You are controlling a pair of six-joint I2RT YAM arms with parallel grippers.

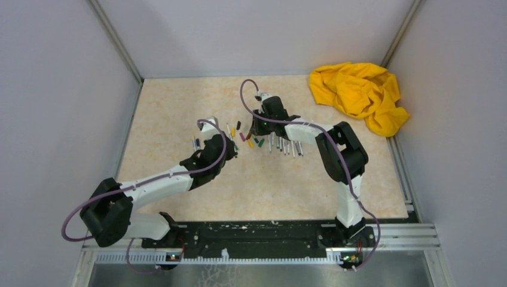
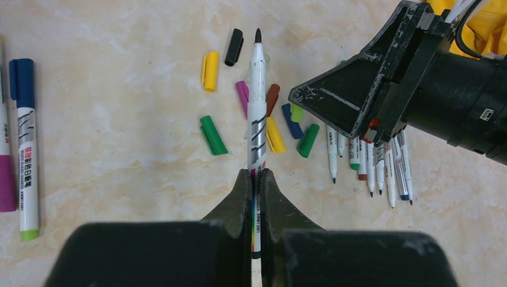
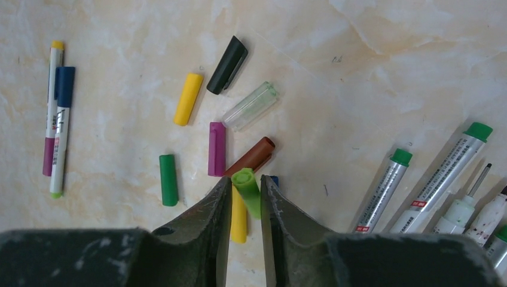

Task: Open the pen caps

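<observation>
My left gripper (image 2: 257, 174) is shut on a grey-white pen (image 2: 257, 107) whose bare dark tip points away from me. My right gripper (image 3: 246, 182) is opening to let go of a light green cap (image 3: 249, 190), just above the table. Loose caps lie under and ahead of it: yellow (image 3: 188, 98), black (image 3: 227, 64), clear (image 3: 251, 106), purple (image 3: 216, 148), brown (image 3: 251, 156), dark green (image 3: 168, 179) and a second yellow one (image 3: 238, 221). In the top view the left gripper (image 1: 230, 149) and right gripper (image 1: 258, 128) sit close together over the pile.
Two capped pens, one with a blue cap (image 2: 24, 143), lie at the left. A row of uncapped pens (image 2: 370, 161) lies at the right, also in the right wrist view (image 3: 439, 179). A yellow cloth (image 1: 359, 92) is bunched at the back right corner.
</observation>
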